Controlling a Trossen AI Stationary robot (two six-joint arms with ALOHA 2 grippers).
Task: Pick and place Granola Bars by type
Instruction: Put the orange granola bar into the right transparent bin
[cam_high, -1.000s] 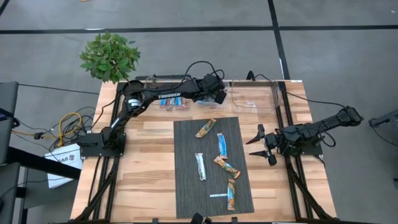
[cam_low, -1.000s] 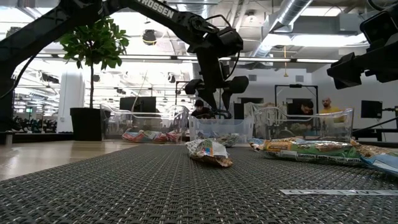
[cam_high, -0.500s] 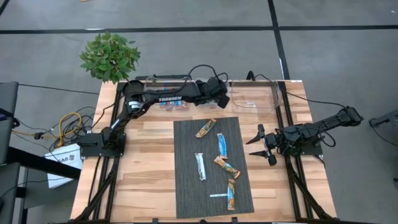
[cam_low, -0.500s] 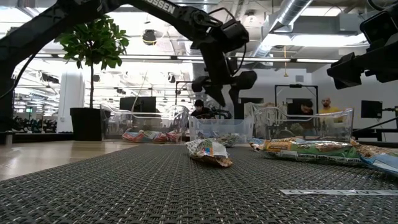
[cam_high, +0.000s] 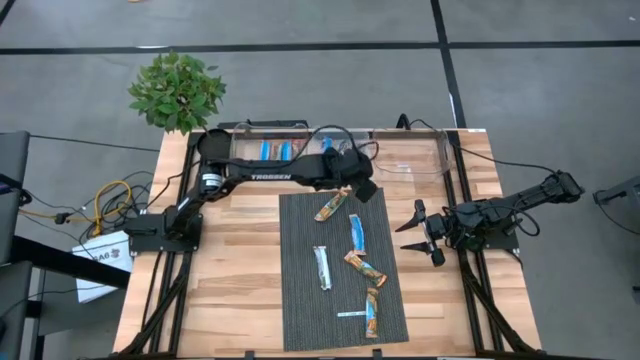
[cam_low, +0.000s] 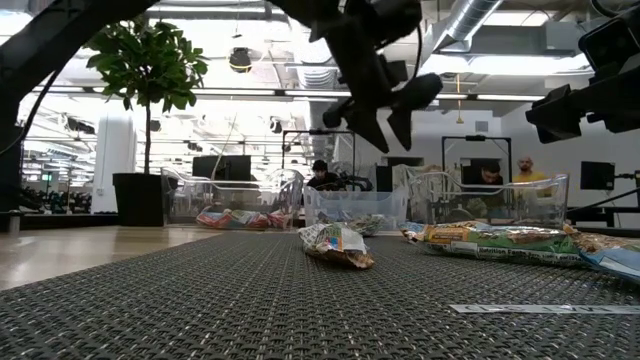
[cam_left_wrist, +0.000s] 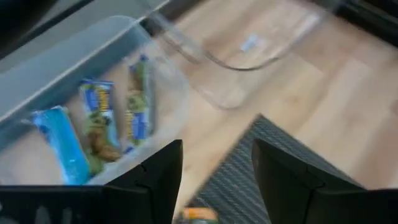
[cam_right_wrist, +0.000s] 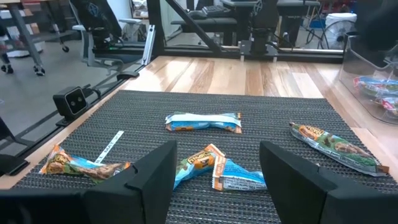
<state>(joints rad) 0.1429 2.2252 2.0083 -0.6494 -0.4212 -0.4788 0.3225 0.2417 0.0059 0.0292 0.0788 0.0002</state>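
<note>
Several granola bars lie flat on the dark mat: an orange bar at its far end, a blue bar, a white bar and two more orange bars. More blue bars lie in the far left clear bin. My left gripper hangs open and empty over the mat's far edge, just beyond the far orange bar. My right gripper waits open at the mat's right side, facing the bars.
A second clear bin stands at the far right, a third bin shows between the two in the low view. A thin white strip lies near the mat's near end. A potted plant stands beyond the far left corner. People sit in the room behind.
My left gripper has moved from above the far bins toward the near edge and a little to the right, and now hangs over the mat's far edge. It has stayed open and empty. The bars have not moved.
</note>
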